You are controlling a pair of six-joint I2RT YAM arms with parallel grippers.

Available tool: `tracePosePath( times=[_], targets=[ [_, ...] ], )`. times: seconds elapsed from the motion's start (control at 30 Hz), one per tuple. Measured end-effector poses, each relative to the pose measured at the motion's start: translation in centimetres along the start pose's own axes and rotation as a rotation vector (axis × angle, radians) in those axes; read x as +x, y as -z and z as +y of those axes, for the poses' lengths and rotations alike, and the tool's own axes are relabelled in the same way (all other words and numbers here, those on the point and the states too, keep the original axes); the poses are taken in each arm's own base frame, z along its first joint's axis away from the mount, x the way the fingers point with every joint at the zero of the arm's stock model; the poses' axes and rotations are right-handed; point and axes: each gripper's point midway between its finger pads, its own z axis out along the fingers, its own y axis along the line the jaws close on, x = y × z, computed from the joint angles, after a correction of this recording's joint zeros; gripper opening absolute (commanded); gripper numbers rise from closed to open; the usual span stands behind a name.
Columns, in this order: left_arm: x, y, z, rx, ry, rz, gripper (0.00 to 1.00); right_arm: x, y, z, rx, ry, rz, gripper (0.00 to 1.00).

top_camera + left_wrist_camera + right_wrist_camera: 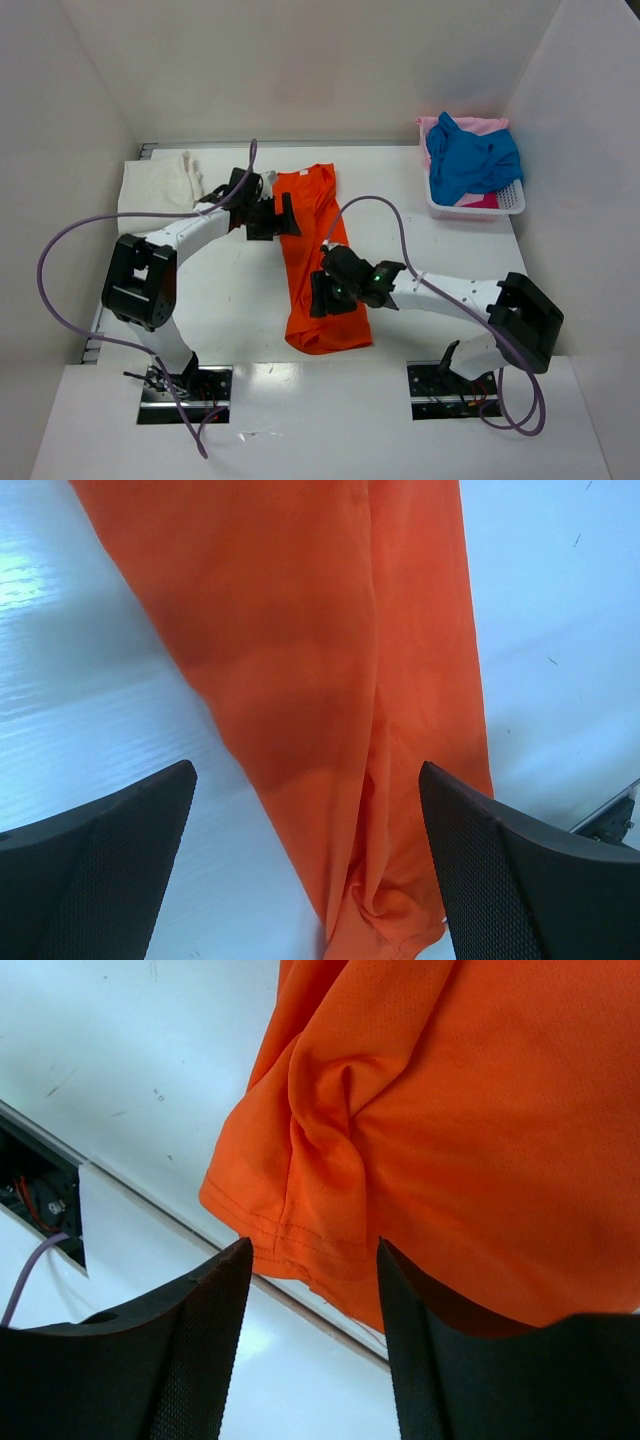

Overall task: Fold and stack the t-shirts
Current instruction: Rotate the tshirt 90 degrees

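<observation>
The bright orange t-shirt (310, 250) lies in the middle of the table as a long narrow strip running from far to near. My left gripper (290, 215) hovers at its far left edge, open and empty; in the left wrist view (306, 780) the orange cloth (330, 680) lies between the wide-spread fingers. My right gripper (318, 293) is over the strip's near part, open, with the shirt's stitched hem (300, 1245) showing between its fingers (315, 1260). The cream-white tee (160, 185) lies folded at the far left. The blue tee (470, 160) and the pink tee (480, 125) sit in the basket.
A white plastic basket (475, 212) stands at the far right against the wall. White walls close in the table at the back and both sides. Purple cables loop from both arms. The table's near seam (150, 1200) runs just beyond the shirt's hem.
</observation>
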Motion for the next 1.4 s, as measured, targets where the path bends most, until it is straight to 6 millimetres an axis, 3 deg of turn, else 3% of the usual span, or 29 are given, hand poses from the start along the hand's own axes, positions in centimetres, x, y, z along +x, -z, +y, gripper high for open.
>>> tracePosePath(
  times=[0.2, 0.43, 0.6, 0.87, 1.2, 1.4],
  targets=[
    [0.4, -0.7, 0.2, 0.001, 0.023, 0.020, 1.00, 0.4, -0.9, -0.1, -0.004, 0.006, 0.020, 0.44],
    [0.7, -1.4, 0.6, -0.005, 0.030, 0.035, 1.00, 0.8, -1.7, -0.5, 0.009, 0.021, 0.038, 0.15],
    [1.0, -1.8, 0.7, 0.000, 0.033, 0.046, 0.99, 0.5, -1.4, -0.4, 0.006, 0.018, 0.024, 0.03],
    [1.9, -3.4, 1.2, 0.014, 0.044, 0.088, 0.95, -0.1, 1.9, 0.3, -0.046, -0.020, -0.054, 0.00],
    [2.8, -4.5, 1.1, 0.030, 0.048, 0.123, 0.92, 3.4, 3.5, -2.9, 0.012, -0.095, -0.020, 0.01],
    [2.7, -4.5, 0.9, 0.038, 0.045, 0.121, 0.92, 5.3, 4.0, -4.3, 0.033, -0.141, 0.013, 0.16]
  ],
)
